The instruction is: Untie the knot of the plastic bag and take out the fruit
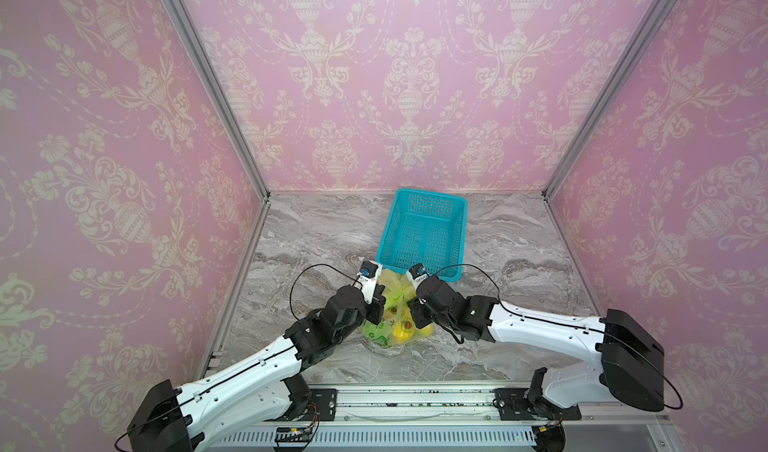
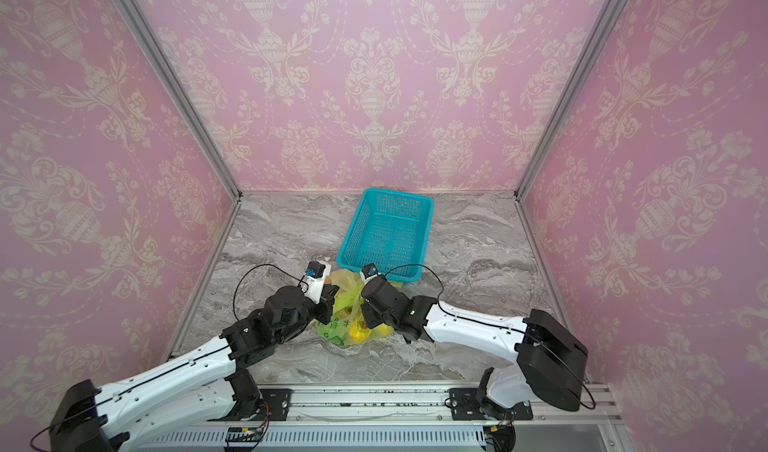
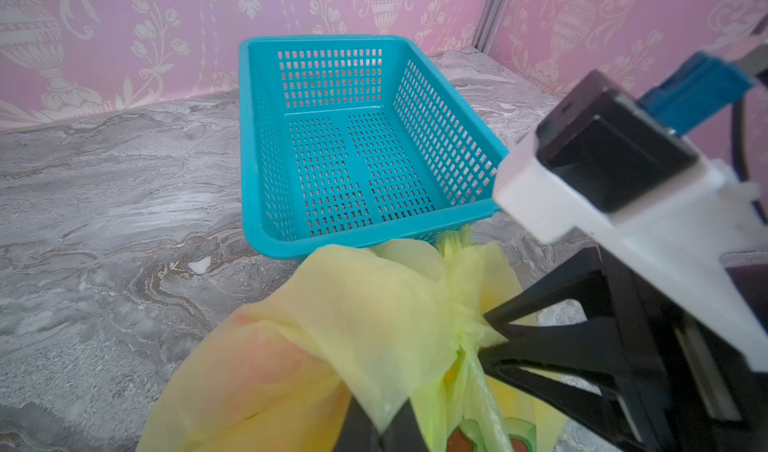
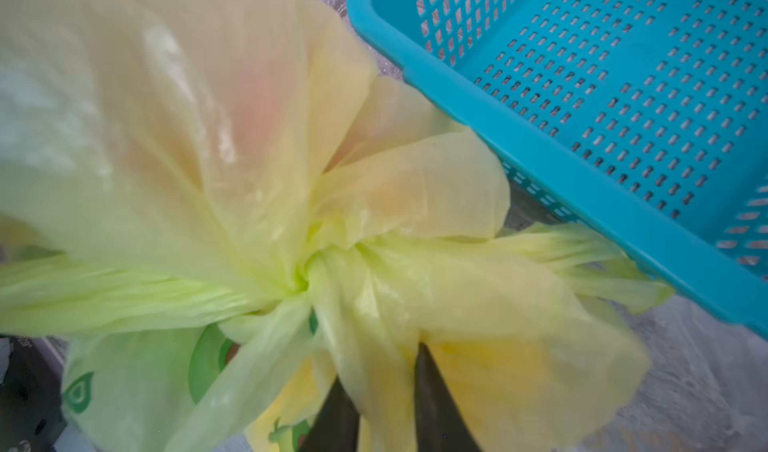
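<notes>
I'm seeing the plastic bag (image 1: 374,332) lying at the basket's (image 1: 388,229) six o'clock, touching its rim, with fruit (image 1: 401,334) showing yellow through it. My left gripper (image 3: 380,429) is pinching bag film at the knot's (image 4: 307,275) nine o'clock. My right gripper (image 4: 386,416) is closing on film at three o'clock, possibly a handle strand; it's blurred.

The green writing (image 1: 379,326) printed on the plastic bag (image 1: 392,279) is too small to read.

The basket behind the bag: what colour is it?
The basket is turquoise, perforated with small holes all over; the left wrist view shows it best.
</notes>
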Controlling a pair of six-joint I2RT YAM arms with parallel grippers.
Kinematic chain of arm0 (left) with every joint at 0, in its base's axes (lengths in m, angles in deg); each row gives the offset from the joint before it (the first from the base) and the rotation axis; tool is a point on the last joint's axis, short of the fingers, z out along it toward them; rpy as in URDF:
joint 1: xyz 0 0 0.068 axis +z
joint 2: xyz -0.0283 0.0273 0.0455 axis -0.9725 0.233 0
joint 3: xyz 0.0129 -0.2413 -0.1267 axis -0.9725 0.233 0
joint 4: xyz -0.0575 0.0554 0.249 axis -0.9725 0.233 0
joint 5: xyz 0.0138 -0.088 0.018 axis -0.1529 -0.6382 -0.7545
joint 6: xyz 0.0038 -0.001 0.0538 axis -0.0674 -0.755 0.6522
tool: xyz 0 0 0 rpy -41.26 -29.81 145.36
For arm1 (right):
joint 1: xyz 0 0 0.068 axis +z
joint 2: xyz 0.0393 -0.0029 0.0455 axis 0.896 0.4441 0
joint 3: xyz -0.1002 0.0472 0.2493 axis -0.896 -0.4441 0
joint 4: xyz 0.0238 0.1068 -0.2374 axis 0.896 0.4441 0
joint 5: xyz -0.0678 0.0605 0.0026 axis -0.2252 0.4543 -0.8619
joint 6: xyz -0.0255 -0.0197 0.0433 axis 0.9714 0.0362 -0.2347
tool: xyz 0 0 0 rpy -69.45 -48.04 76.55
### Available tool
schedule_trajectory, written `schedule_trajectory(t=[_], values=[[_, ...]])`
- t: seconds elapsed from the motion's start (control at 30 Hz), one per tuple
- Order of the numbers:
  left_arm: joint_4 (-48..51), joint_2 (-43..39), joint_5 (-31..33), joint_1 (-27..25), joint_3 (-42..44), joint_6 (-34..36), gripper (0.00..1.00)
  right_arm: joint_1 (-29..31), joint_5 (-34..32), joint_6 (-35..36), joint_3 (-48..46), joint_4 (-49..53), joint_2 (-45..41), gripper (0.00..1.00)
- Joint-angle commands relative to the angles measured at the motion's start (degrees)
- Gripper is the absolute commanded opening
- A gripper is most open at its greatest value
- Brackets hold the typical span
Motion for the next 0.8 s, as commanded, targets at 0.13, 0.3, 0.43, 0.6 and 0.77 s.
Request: schedule_trajectory(t=[0.13,0.3,0.43,0.6,0.77], values=[[-1.69,-0.62,0.98,0.21,0.71,0.73,0.0,0.0,-6.94,0.25,-1.33,1.33,-3.06,0.0],[-1.67,-0.32,3.86,0.28,1.12,0.36,0.0,-0.35,-10.18,-0.56,-6.01,1.23,-8.11,0.0],[-1.59,0.28,6.21,0.51,1.29,0.14,0.0,-1.76,-10.05,-1.61,-10.21,0.25,-12.02,0.0],[-0.5,0.91,9.17,1.72,1.3,-0.86,0.0,-4.06,-8.72,-2.87,-14.83,-1.69,-15.42,0.0],[1.1,1.09,10.49,4.33,1.55,-2.85,0.0,-4.93,-9.95,-3.9,-17.54,-2.18,-18.18,0.0]])
